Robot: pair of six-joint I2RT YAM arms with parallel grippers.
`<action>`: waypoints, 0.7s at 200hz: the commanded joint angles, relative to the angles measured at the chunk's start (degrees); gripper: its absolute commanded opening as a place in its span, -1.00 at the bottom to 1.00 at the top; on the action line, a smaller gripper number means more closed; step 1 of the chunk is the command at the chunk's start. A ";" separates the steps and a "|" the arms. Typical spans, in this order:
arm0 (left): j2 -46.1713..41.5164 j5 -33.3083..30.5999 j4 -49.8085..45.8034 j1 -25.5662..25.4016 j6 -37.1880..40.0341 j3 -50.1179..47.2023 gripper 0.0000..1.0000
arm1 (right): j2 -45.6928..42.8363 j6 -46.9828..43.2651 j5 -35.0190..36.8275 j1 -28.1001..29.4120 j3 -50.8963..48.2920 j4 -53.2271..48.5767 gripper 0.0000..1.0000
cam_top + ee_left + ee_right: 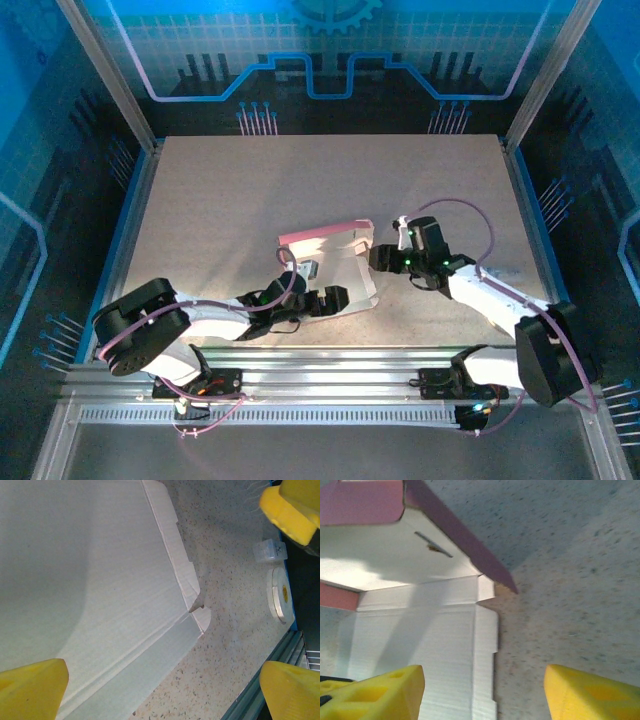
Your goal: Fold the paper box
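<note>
left claw (pixel 160 695) wide open, empty | right claw (pixel 482 695) open, empty | paper box (pixel 335 262) whitish face up, pink rear flap raised

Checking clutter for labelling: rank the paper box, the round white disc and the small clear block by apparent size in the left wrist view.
1. paper box, by far largest.
2. round white disc.
3. small clear block; nearly alike with the disc, so unsure.
</note>
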 commanded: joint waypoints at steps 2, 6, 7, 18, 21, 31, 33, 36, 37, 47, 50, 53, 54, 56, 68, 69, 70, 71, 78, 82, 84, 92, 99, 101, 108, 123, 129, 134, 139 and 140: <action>3.02 2.26 -8.94 -0.79 -1.00 -0.79 0.98 | -0.60 -7.76 0.38 -1.99 4.45 -7.35 0.30; 3.04 2.27 -8.99 -0.79 -0.99 -0.79 0.99 | -0.32 -8.55 -0.10 -2.09 5.21 -7.70 0.29; 3.07 2.27 -9.00 -0.79 -0.99 -0.78 0.98 | -0.29 -8.75 -0.19 -2.13 5.40 -7.79 0.29; 3.17 2.27 -9.01 -0.79 -1.04 -0.72 0.98 | 0.91 -10.53 -0.68 -2.23 7.55 -9.10 0.29; 3.18 2.27 -9.00 -0.75 -1.01 -0.76 0.98 | 1.27 -10.90 -0.74 -2.21 8.25 -9.44 0.29; 3.19 2.28 -9.00 -0.79 -1.16 -0.72 0.99 | 2.19 -11.88 -1.40 -2.26 10.10 -10.22 0.28; 3.19 2.27 -9.00 -0.79 -1.16 -0.69 0.99 | 2.37 -12.01 -1.53 -2.33 10.43 -10.36 0.28; 3.19 2.29 -9.00 -0.79 -1.13 -0.75 0.98 | 2.55 -12.14 -1.71 -2.31 10.87 -10.42 0.28; 3.19 2.28 -9.00 -0.79 -1.15 -0.71 0.98 | 2.63 -12.22 -1.79 -2.29 11.00 -10.47 0.28; 3.11 2.27 -8.91 -0.79 -1.10 -0.81 0.98 | 3.00 -12.49 -2.11 -2.36 12.33 -10.81 0.28; 3.10 2.27 -8.89 -0.79 -1.20 -0.78 0.98 | 3.10 -12.54 -2.11 -2.36 12.73 -11.00 0.28; 3.10 2.27 -8.93 -0.79 -1.18 -0.84 0.98 | 3.21 -12.53 -2.05 -2.37 13.13 -11.12 0.28; 3.10 2.27 -8.92 -0.79 -1.18 -0.85 0.98 | 3.19 -12.54 -2.09 -2.36 13.27 -11.17 0.28; 3.03 2.27 -8.91 -0.79 -1.24 -0.87 0.98 | 3.28 -12.55 -2.01 -2.36 13.48 -11.21 0.28; 2.97 2.18 -8.89 -0.80 -1.20 -0.94 0.98 | 3.63 -12.42 -1.57 -2.36 14.02 -11.48 0.28; 2.99 2.18 -8.86 -0.80 -1.23 -0.99 0.98 | 3.71 -12.35 -1.54 -2.36 14.02 -11.53 0.28; 3.00 2.18 -8.88 -0.84 -1.24 -1.01 0.98 | 3.78 -12.36 -1.49 -2.36 14.81 -11.55 0.28; 3.00 2.18 -8.90 -0.86 -1.25 -0.98 0.99 | 3.82 -12.37 -1.46 -2.36 15.25 -11.56 0.28; 3.07 2.18 -8.91 -0.88 -1.23 -0.99 0.98 | 4.33 -12.24 -1.30 -2.36 16.46 -11.85 0.28; 3.13 2.18 -8.90 -0.88 -1.23 -0.99 0.98 | 4.61 -12.29 -1.21 -2.36 16.95 -11.94 0.28; 3.15 2.16 -8.91 -0.88 -1.21 -0.95 0.98 | 4.84 -12.22 -1.13 -2.36 17.17 -12.06 0.28; 3.19 2.27 -8.90 -0.90 -1.18 -0.95 0.98 | 5.64 -12.11 -0.84 -2.36 18.09 -12.31 0.28; 3.20 2.35 -8.82 -0.92 -1.23 -0.94 0.98 | 6.43 -12.11 -0.58 -2.36 18.90 -12.49 0.28; 3.19 2.36 -8.82 -0.93 -1.21 -0.90 0.98 | 6.75 -12.07 -0.51 -2.36 19.11 -12.53 0.28; 3.19 2.36 -8.82 -0.88 -1.24 -0.93 0.98 | 7.72 -12.11 -0.36 -2.36 20.03 -12.90 0.28; 3.28 2.28 -8.96 -0.88 -1.12 -0.82 0.98 | 9.82 -12.44 -0.79 -2.36 21.84 -13.30 0.28; 3.33 2.36 -8.93 -0.90 -1.11 -0.83 0.98 | 10.79 -12.54 -0.90 -2.27 22.53 -13.50 0.27; 3.19 2.37 -8.91 -0.92 -1.13 -0.82 0.98 | 11.47 -12.70 -0.86 -2.30 23.06 -13.66 0.27; 3.19 2.30 -8.91 -0.88 -1.13 -0.89 0.98 | 12.20 -12.84 -0.90 -2.21 23.59 -13.87 0.26; 3.19 2.29 -8.87 -0.88 -1.10 -0.87 0.98 | 12.38 -12.92 -0.90 -2.20 23.68 -13.95 0.26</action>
